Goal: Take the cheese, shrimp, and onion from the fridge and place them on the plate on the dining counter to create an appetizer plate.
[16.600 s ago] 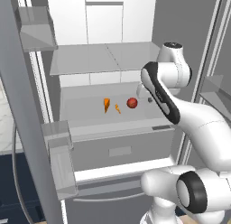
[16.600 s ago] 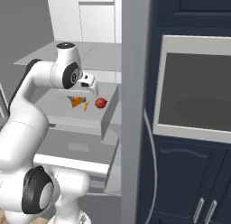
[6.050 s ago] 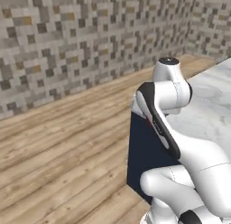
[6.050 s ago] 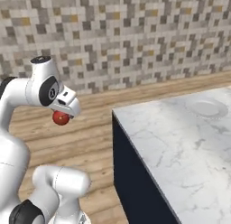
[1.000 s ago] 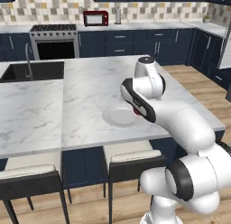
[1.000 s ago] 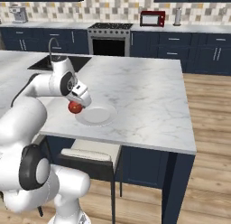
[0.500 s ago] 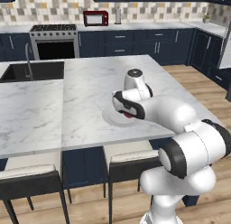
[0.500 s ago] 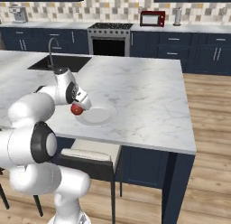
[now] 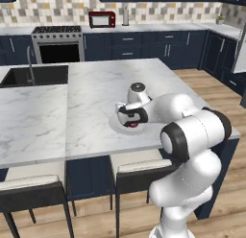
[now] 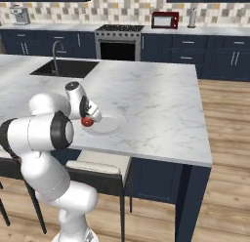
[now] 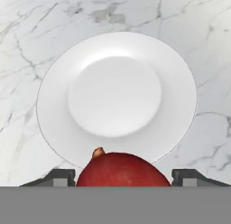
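Hand view: tool [image 11: 122, 180] pinches round onion [image 11: 122, 169], stem toward plate [image 11: 171, 74].

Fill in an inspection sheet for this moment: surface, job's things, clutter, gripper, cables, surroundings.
Surface: dining counter, white grey-veined marble on a dark navy base, with a sink at its far left.
Job's things: plate bare, near the counter's front edge; onion between the gripper's fingers, low over the plate's near rim.
Clutter: nothing seen on the marble around the plate.
Gripper: gripper shut on the onion, fingers either side of it.
Cables: nothing seen.
Surroundings: stove and red microwave on the back-wall counter; stools under the island; wood floor.
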You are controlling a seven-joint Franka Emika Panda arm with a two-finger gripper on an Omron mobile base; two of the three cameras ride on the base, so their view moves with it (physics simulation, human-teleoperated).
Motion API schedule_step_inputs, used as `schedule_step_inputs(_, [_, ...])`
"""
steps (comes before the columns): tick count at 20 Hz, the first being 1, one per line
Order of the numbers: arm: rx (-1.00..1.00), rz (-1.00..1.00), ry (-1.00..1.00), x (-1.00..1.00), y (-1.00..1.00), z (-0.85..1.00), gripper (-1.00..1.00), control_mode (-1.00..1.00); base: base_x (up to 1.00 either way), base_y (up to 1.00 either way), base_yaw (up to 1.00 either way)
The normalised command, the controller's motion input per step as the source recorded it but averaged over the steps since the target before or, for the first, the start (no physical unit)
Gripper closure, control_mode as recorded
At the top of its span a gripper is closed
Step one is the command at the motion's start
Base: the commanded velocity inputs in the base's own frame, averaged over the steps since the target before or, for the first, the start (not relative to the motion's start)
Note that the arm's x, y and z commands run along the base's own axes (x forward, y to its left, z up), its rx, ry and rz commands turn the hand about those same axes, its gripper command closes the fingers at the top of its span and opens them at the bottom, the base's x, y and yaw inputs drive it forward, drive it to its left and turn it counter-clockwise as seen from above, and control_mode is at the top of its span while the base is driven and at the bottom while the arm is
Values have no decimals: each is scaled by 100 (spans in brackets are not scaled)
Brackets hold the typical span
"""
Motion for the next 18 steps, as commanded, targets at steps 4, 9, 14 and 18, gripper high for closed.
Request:
schedule_step_inputs(4, [0,0,0,49,8,-32,100,-100,0,0,0])
schedule_step_inputs(9, [0,0,0,52,0,-28,100,-100,0,0,0])
schedule_step_inputs(14, [0,0,0,28,0,-27,100,-100,0,0,0])
schedule_step_inputs(18, [0,-1,0,38,0,-14,-100,-100,0,0,0])
